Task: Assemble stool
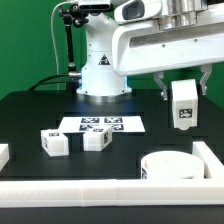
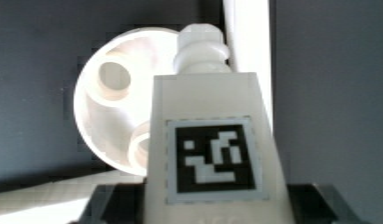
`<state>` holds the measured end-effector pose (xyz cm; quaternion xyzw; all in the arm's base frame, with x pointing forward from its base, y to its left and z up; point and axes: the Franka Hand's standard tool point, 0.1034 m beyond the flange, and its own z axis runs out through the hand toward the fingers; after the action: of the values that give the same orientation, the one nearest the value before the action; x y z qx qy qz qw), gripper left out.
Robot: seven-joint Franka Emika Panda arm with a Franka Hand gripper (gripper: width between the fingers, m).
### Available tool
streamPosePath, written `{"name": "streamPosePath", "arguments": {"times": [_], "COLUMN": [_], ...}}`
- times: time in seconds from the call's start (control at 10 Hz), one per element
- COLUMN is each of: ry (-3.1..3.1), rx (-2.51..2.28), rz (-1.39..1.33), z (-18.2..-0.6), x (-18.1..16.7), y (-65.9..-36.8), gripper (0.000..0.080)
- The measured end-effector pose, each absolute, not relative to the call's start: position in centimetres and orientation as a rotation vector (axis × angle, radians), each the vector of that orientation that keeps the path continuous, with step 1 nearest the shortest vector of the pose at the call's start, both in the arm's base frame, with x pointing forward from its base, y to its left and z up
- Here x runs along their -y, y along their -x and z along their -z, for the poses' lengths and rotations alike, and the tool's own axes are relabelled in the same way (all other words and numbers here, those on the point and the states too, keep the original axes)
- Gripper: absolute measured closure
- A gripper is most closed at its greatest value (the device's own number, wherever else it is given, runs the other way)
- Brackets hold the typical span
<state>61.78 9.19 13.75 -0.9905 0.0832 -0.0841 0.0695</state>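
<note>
My gripper (image 1: 182,100) is shut on a white stool leg (image 1: 183,104) with a black-and-white tag and holds it in the air, above the round white disc seat (image 1: 170,165) at the exterior view's front right. In the wrist view the leg (image 2: 209,120) fills the middle, its threaded tip pointing at the seat (image 2: 126,100), whose underside shows a round hole. Dark fingers (image 2: 103,195) flank the leg's base. Two more tagged legs (image 1: 54,143) (image 1: 96,139) lie on the black table at the exterior view's left.
The marker board (image 1: 102,125) lies flat behind the two loose legs. White border rails (image 1: 100,195) run along the front and the right side (image 1: 210,158). The robot base (image 1: 100,70) stands at the back.
</note>
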Motion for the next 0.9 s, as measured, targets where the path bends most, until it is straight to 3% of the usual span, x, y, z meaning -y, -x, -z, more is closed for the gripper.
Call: {"name": "streamPosePath", "arguments": {"times": [0.3,0.9], "ry": [2.974,2.963], "rx": [-0.097,-0.061], "rz": [0.616,0.691], "z": [-13.6,-13.1], "x": [-9.7,-9.7], "y": [-62.6,-63.0], "gripper": [0.0459,0.0459]}}
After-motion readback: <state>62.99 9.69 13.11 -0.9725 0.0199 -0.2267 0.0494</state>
